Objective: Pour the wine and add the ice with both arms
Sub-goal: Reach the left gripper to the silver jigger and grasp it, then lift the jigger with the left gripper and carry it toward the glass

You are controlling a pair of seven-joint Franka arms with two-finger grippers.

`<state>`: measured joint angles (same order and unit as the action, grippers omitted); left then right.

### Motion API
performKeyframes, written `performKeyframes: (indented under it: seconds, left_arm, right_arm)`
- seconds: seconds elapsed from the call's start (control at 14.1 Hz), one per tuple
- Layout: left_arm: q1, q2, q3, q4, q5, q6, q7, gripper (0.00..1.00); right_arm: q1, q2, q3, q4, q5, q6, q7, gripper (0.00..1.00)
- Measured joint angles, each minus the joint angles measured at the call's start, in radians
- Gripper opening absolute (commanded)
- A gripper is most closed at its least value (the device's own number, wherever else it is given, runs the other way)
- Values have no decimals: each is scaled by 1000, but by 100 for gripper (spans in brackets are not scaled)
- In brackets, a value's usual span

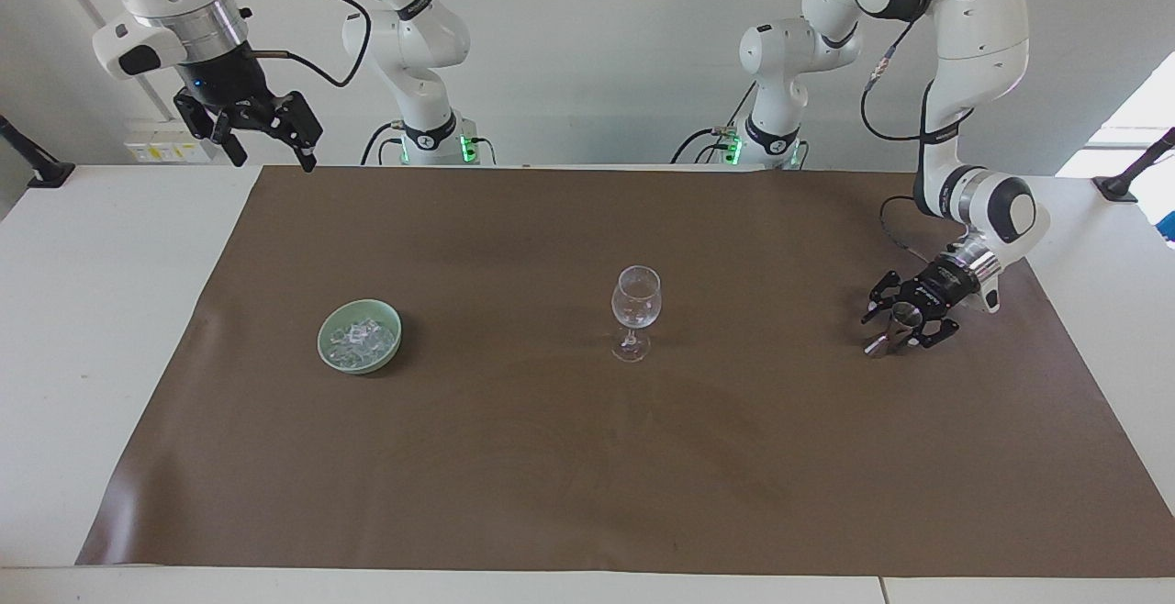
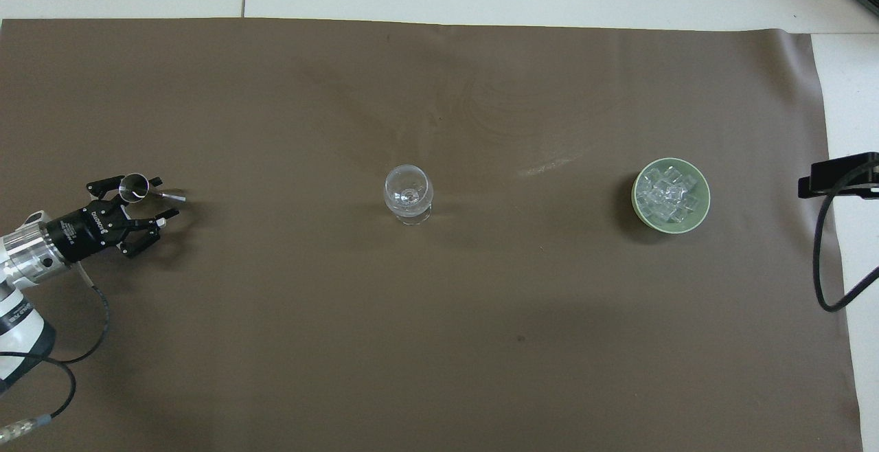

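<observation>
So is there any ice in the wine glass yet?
No, the wine glass stands empty mid-cloth, and the ice all sits in the green bowl.

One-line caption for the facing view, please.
Left gripper, jaws open around a metal jigger; right gripper waits raised; wine glass and bowl of ice untouched.

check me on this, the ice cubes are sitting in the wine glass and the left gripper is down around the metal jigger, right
Not quite: the ice cubes sit in the pale green bowl, not the wine glass, which the overhead view shows holding none. The left gripper is indeed down around the metal jigger.
</observation>
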<state>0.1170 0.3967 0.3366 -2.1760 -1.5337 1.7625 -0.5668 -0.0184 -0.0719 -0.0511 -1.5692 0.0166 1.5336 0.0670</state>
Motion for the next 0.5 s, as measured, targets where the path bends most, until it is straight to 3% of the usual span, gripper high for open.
performKeyframes:
  seconds: [0.21,0.36,0.5]
  left_arm:
    - [0,-2,5,0,-2,3,0,23]
    - [2,-2,6,0,-3,6,0,3]
    - [2,-5,6,0,-4,6,0,0]
  right_arm:
    - [0,0,0,0,0,0,0,100]
    - [0,0,0,0,0,0,0,100]
    - [0,0,0,0,0,0,0,100]
